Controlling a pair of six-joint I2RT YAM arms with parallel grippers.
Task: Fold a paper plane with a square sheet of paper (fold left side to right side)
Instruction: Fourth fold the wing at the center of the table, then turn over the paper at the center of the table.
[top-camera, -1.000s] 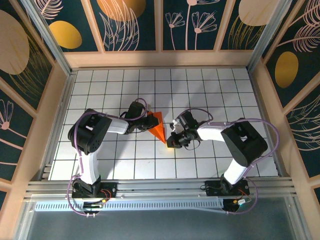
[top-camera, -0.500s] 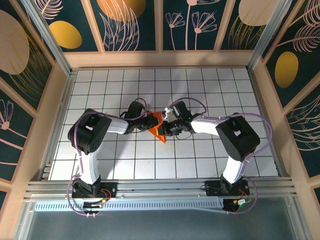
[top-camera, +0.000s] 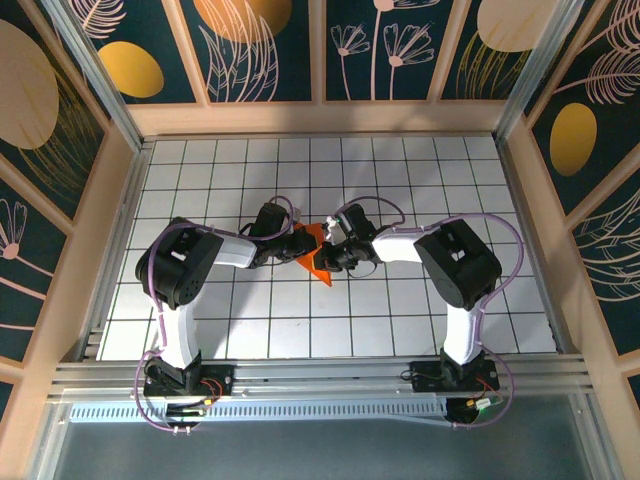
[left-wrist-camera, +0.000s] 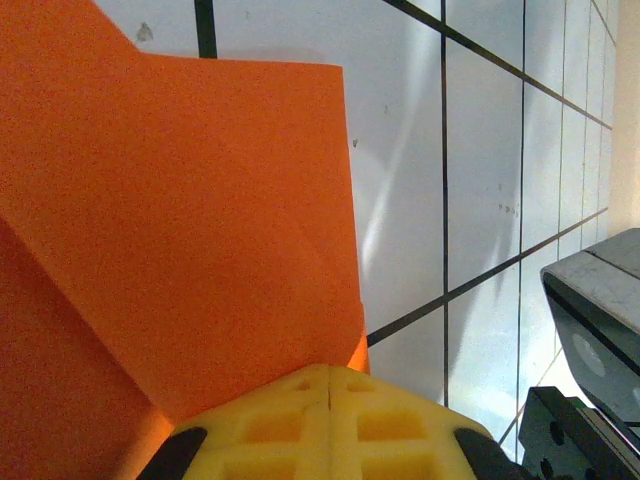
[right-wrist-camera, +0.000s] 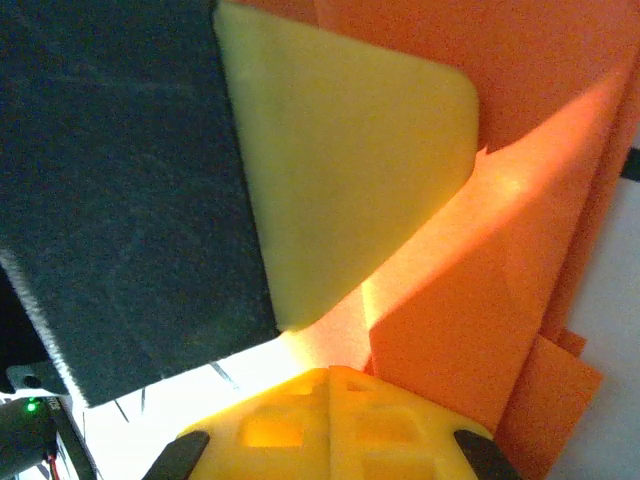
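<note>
The orange paper (top-camera: 318, 264) lies at the middle of the table (top-camera: 450, 180), already folded to a pointed shape whose tip aims toward 6 o'clock. My left gripper (top-camera: 296, 243) comes onto it from 9 o'clock and my right gripper (top-camera: 337, 252) from 3 o'clock, and the two almost meet over the sheet.

Both grippers have their fingers pressed together. On the left wrist camera the yellow tips meet seam to seam, with the paper running under them and none that I can see between them. On the right wrist camera it is the same, with one of the left arm's fingers (right-wrist-camera: 350, 160) just beside, toward 11 o'clock.

I read this as a creasing step, with closed tips used as pressing tools rather than pinchers. To do it well:

- I would hold one gripper down as the anchor and draw the other along the fold line, always away from the anchor. Thin paper pushed toward a fixed point is likely to buckle.
- The pressure should be light and even, since the tiles look smooth and the sheet could skid.
- The layered edges toward 4 o'clock on the right wrist camera look slightly stepped, so I would check their alignment before pressing hard.
- The grippers sit very near each other, so short strokes are safer.
</note>
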